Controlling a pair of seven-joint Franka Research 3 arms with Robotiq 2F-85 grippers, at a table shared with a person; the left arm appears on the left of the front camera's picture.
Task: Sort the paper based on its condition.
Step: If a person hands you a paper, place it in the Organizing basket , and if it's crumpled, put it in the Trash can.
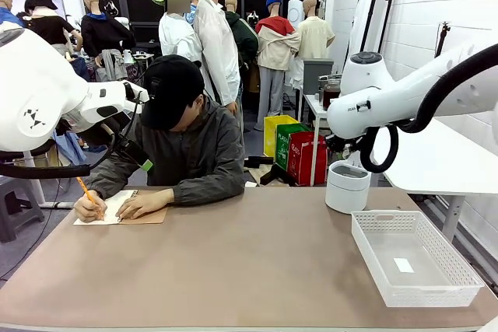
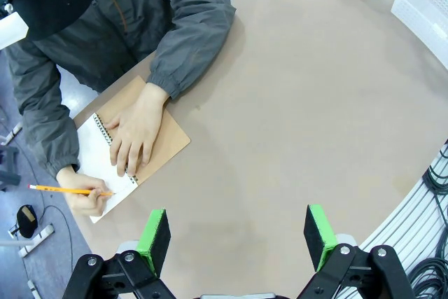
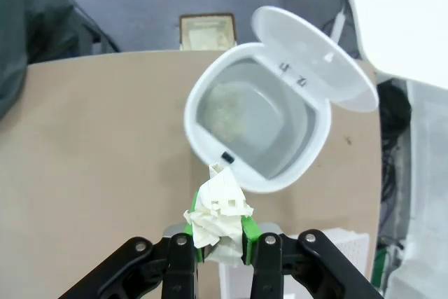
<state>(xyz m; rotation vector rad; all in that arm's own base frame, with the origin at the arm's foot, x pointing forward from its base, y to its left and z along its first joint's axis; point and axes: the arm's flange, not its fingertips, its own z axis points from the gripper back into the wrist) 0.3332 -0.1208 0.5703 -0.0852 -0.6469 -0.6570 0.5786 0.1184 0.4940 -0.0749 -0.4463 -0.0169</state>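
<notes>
Right gripper (image 3: 220, 229) is closed on a wad of crumpled paper (image 3: 218, 206), which is held just short of the rim of a white bin (image 3: 318, 138) at the far right of the table (image 2: 315, 103). The lid (image 3: 315, 54) is flipped open, and something pale is seen at the bottom of the bin, though what it is cannot be told.

The left gripper (image 2: 238, 236) is held open above bare table on the left, with nothing between its pads. At the far left a white page (image 2: 91, 152) is being written on with a pencil (image 2: 66, 190) by a person, whose other hand (image 2: 136, 134) is pressed on a notebook (image 2: 168, 138). A small tag (image 1: 403, 265) is seen lying in the white basket (image 1: 367, 258) at the near right.

The sorting is judged part done: the paper is brought to the bin but not yet released, and the flat page is not yet handed over.
</notes>
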